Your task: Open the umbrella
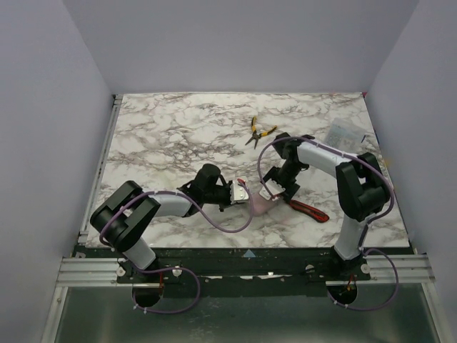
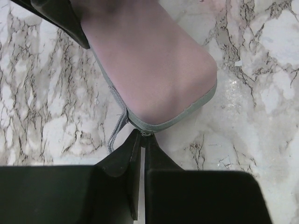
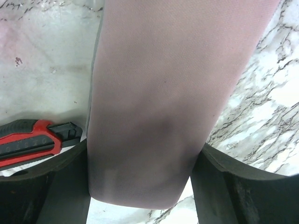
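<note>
A white, grey-veined marble table [image 1: 157, 136] carries yellow-handled pliers [image 1: 260, 131] toward the back, a small clear packet [image 1: 343, 133] near the right edge, a red-and-black utility knife [image 1: 309, 210] near the front, and a pink case [image 1: 258, 206] just beside the knife.

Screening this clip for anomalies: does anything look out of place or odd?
No umbrella shows. Both grippers work a pale pink zip case: the right gripper clamps its body, the left gripper is pinched shut at its zipper end. A red-and-black utility knife lies beside it. Nothing looks spilled or damaged.
</note>
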